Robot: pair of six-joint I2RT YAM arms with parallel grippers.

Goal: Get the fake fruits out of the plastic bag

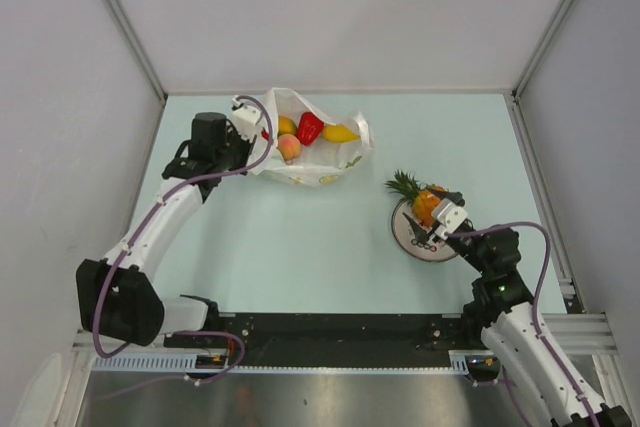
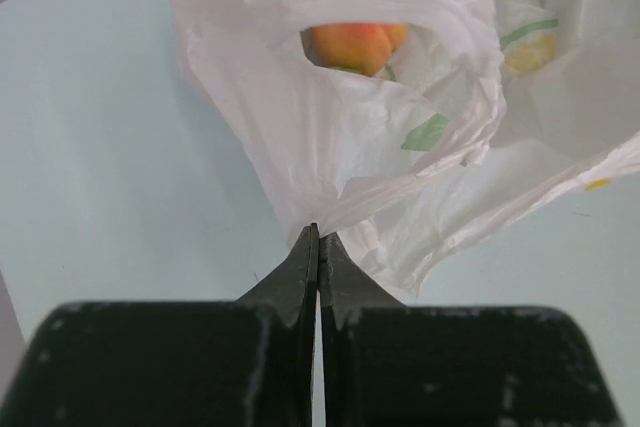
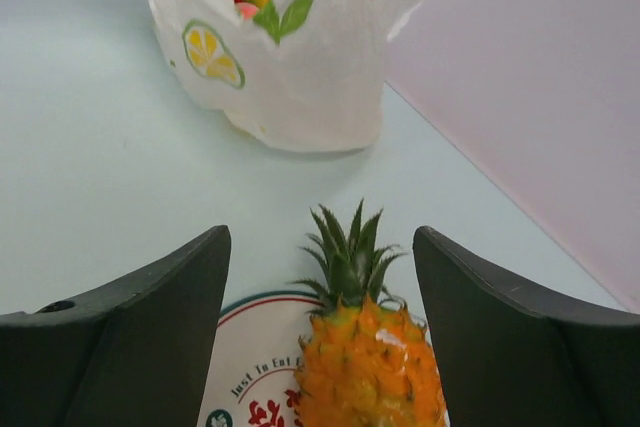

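Left gripper point(image 2: 318, 239) is pinched tight on a thin fold of the plastic bag point(image 2: 300, 137) by the worktop's far edge. The film could slip and close over the peach point(image 2: 350, 45). Right gripper point(image 3: 320, 237) gapes wide astride the pineapple point(image 3: 370, 367) on the plate point(image 3: 250, 367) near the right edge, and a nudge might roll it off.

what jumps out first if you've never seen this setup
The orange pineapple stands out, sitting on the plate at the right, framed by the open right gripper. Next comes the white bag at the far left-centre, its edge pinched by the shut left gripper, with red, peach and yellow fruits showing inside.
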